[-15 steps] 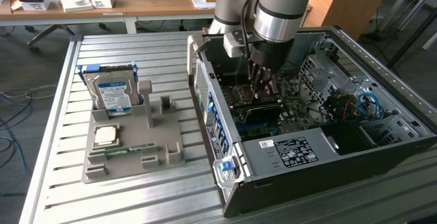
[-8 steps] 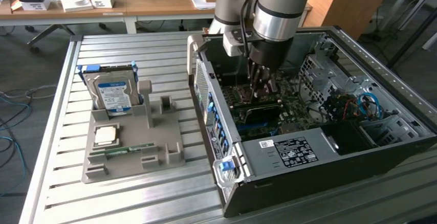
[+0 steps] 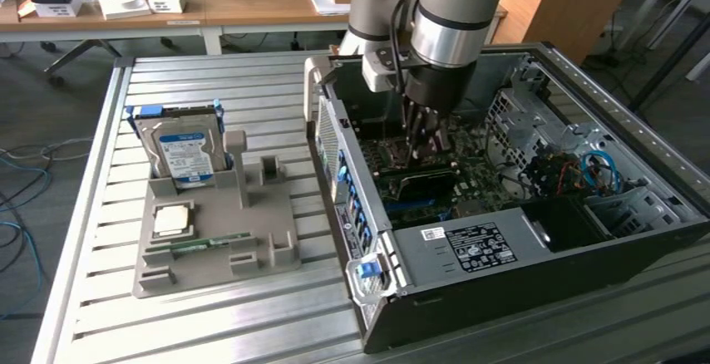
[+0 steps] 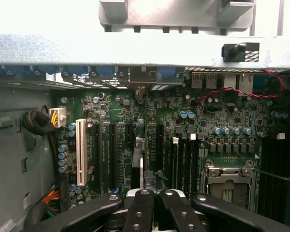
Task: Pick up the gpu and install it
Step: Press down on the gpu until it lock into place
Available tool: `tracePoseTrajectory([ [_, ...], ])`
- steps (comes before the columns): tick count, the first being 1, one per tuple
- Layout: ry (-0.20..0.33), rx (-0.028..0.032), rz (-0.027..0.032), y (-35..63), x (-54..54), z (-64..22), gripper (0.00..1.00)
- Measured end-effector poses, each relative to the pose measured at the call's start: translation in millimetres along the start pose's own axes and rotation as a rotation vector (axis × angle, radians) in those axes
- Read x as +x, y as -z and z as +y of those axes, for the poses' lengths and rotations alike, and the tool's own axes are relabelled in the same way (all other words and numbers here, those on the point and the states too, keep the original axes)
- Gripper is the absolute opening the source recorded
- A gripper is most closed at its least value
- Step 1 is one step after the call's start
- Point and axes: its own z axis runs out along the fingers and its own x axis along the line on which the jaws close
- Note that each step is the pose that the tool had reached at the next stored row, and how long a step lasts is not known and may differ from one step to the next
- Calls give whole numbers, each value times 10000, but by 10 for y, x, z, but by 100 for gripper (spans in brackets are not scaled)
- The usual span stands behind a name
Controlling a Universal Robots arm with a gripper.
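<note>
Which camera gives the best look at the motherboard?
The wrist view: it faces the motherboard squarely, so the white slot, black slots and CPU socket read clearly. The exterior view sees the motherboard at a slant inside the case, partly behind the arm.

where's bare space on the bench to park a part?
Bare slats on the table in front of the grey holder tray, and behind it toward the desks. Crowded: the open PC case, where the gripper reaches in.
</note>
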Motion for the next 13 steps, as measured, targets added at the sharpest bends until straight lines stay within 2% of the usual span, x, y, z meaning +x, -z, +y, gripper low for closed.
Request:
tracePoseTrajectory([
  [13, -1, -1, -37, -41, 1, 2, 11],
])
